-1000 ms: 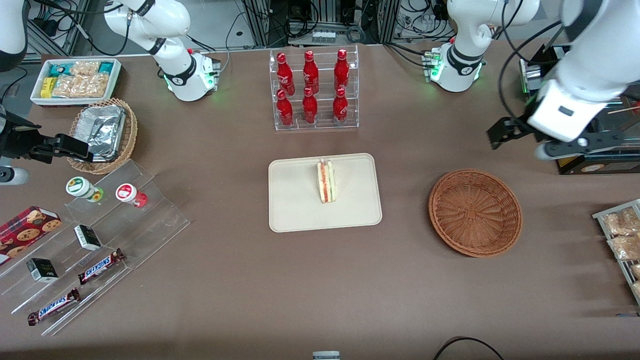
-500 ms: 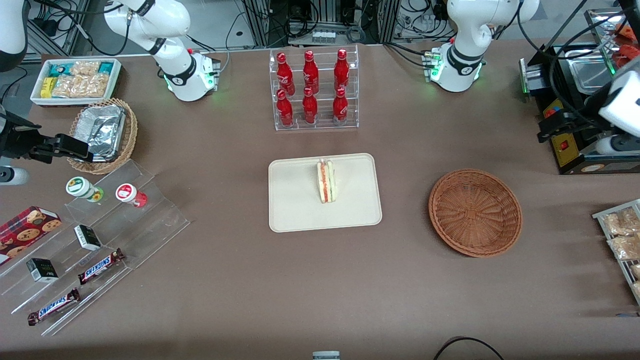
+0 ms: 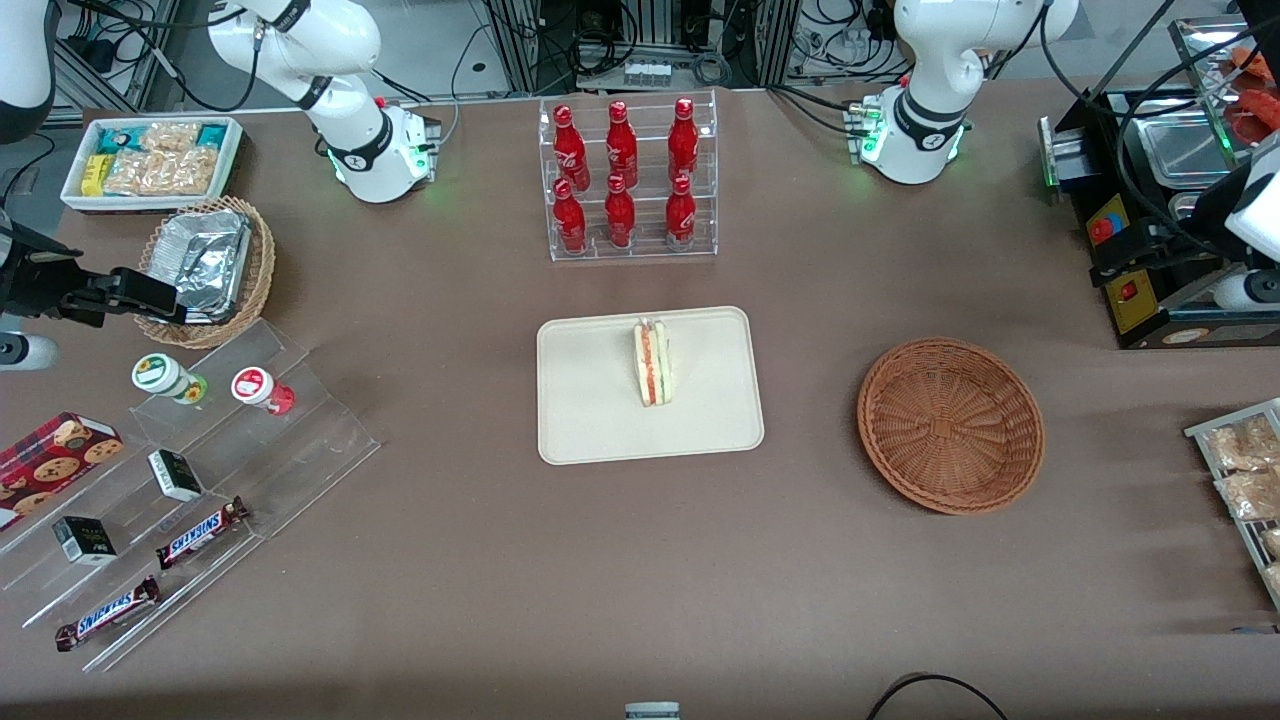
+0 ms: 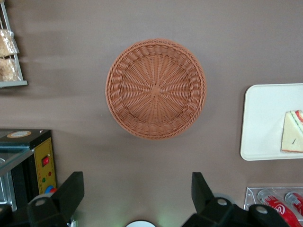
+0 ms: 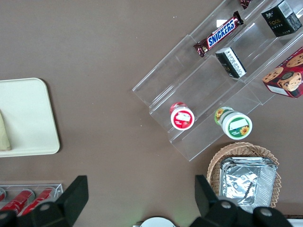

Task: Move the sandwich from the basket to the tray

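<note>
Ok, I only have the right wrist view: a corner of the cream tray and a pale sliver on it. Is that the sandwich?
Observer: Yes. The front view shows the whole wedge sandwich lying on the tray.
Operator: Anything in the basket?
Observer: No, the reddish-brown wicker basket beside the tray holds nothing.
Operator: And the left gripper?
Observer: The left gripper is open and holds nothing. It hovers toward the working arm's end, farther from the front camera than the basket.
</note>
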### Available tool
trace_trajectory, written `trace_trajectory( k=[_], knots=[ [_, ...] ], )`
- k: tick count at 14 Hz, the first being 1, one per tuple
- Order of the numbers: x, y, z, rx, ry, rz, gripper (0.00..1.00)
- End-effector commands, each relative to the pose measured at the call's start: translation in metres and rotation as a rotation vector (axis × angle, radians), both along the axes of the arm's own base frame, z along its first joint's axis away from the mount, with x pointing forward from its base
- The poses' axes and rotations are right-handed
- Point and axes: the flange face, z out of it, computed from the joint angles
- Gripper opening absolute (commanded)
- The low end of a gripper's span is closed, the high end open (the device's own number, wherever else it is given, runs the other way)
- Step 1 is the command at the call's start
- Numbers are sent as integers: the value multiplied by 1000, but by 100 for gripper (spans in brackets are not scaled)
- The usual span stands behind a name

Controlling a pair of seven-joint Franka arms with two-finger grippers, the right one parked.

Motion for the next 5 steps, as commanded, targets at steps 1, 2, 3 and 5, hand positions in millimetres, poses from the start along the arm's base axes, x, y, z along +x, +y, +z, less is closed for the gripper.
trace_trajectory(
  k=[1, 2, 3, 5],
  knots=[
    [13, -1, 5, 8, -16, -13, 100],
    [13, 5, 6, 19, -19, -5, 100],
    [15, 8, 4, 24, -16, 1, 100],
    [16, 6, 4, 43, -19, -6, 100]
  ],
)
